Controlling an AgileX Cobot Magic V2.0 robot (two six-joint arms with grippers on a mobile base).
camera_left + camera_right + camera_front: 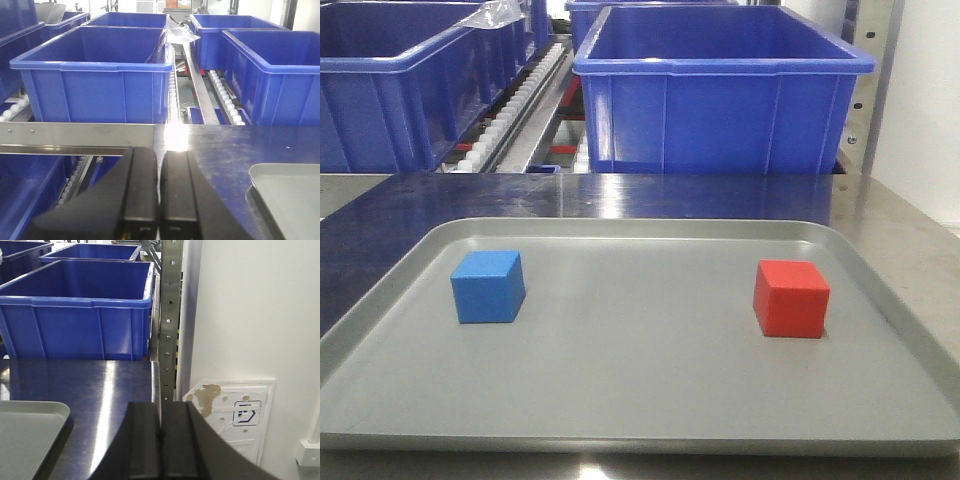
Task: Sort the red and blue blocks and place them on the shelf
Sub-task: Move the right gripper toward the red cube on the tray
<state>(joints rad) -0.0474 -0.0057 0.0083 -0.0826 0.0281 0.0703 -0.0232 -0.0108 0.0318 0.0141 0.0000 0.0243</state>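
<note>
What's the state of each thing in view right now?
Shallow grey tray: flat, carrying both cubes.
Small sky-blue matte cube: upright on tray, left side, ungripped.
Small bright red matte cube: upright on tray, right side, ungripped.
Large blue plastic bins: open-topped, unlidded.
Left tool: shut, empty.
Right tool: shut, empty.

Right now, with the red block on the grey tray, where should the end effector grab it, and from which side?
Take the red block across two opposite side faces, coming down from above. It sits flat on the tray, top face clear, and the raised rim would likely hinder a low approach. The right end effector is shut; open it first.
</note>
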